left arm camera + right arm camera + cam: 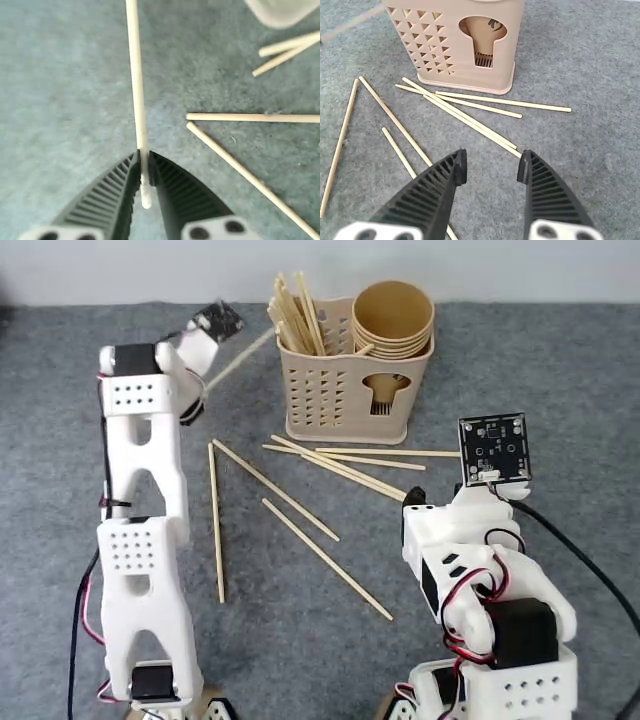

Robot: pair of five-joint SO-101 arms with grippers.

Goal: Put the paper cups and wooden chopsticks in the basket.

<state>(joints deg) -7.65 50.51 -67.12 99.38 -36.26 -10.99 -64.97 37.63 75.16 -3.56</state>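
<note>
- Transfer of one stick is the step in hand. The left jaws are clamped on the near end of the held chopstick (136, 75), and a short stub pokes out behind them.
- The held chopstick is lifted off the counter (520, 360). In the high view it slants from the end of the left arm (145, 490) toward the basket (345, 405). Its far tip is near the basket's left rim and, as far as I can judge, not yet over it.
- The basket stands upright at the back of the counter. A stack of paper cups (393, 315) sits in its right side and a bundle of chopsticks (298, 315) leans in its left side, so the cups look done.
- Loose chopsticks (275, 490) lie flat on the counter. A crossed cluster (350, 465) lies just in front of the basket, and three more are spread between the two arms.
- The right jaws are apart and hold nothing. They hang above the counter, just short of the crossed cluster.
- The next move, as I judge it, is to carry the far tip over the rim on the chopstick side. The stick then needs tilting steeper so it slides in among the bundle, and only then should the left jaws part.
- The stick is long and gripped at its very end, so it may swing, or catch on the rim or the bundle. A slow, steady approach suits it.
- The right arm (470, 570) looks well placed to take a stick from the crossed cluster after that.
</note>
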